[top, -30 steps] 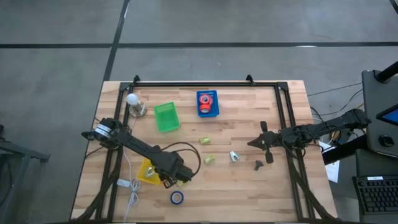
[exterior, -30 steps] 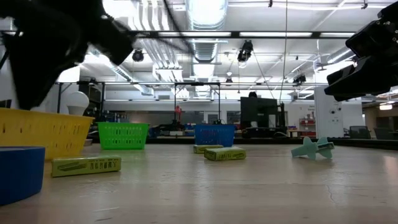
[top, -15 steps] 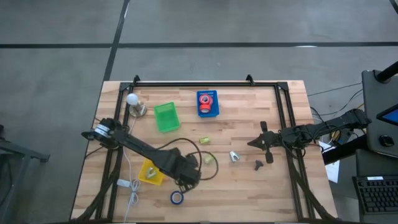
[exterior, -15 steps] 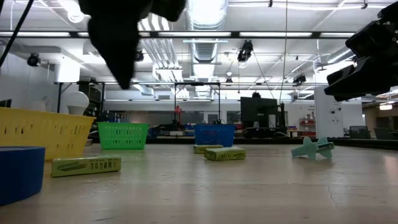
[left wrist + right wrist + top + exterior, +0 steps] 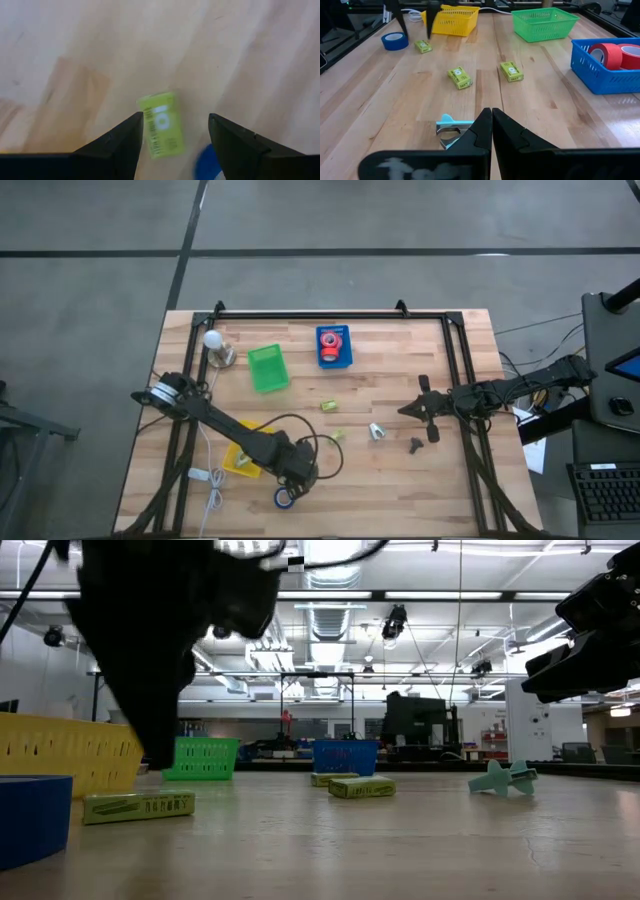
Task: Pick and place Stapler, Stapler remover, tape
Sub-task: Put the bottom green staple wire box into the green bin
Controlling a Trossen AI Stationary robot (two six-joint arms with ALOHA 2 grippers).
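My left gripper (image 5: pixel 295 477) hangs open above the near middle of the table. A small yellow-green box (image 5: pixel 161 131) lies flat on the wood between its fingers, untouched. The blue tape roll (image 5: pixel 285 498) lies flat just nearer the near edge; its rim (image 5: pixel 210 162) shows beside one finger. Red tape rolls (image 5: pixel 607 52) sit in the blue bin (image 5: pixel 345 360). The pale blue stapler remover (image 5: pixel 377 431) lies right of centre, just ahead of my right gripper (image 5: pixel 491 120), which is shut and waits above the table's right side.
Two more yellow-green boxes (image 5: pixel 328 407) (image 5: pixel 337 437) lie mid-table. A yellow bin (image 5: pixel 237 460) stands left of my left gripper, a green bin (image 5: pixel 267 368) farther back, a white bulb (image 5: pixel 213 342) far left. A small dark object (image 5: pixel 416 444) lies near the remover. A cable loops around the left arm.
My left gripper has swung from beside the yellow bin toward the table's right, then come back toward the near edge and moved lower. It now hangs over the yellow-green box beside the blue tape. The things on the table have stayed put.
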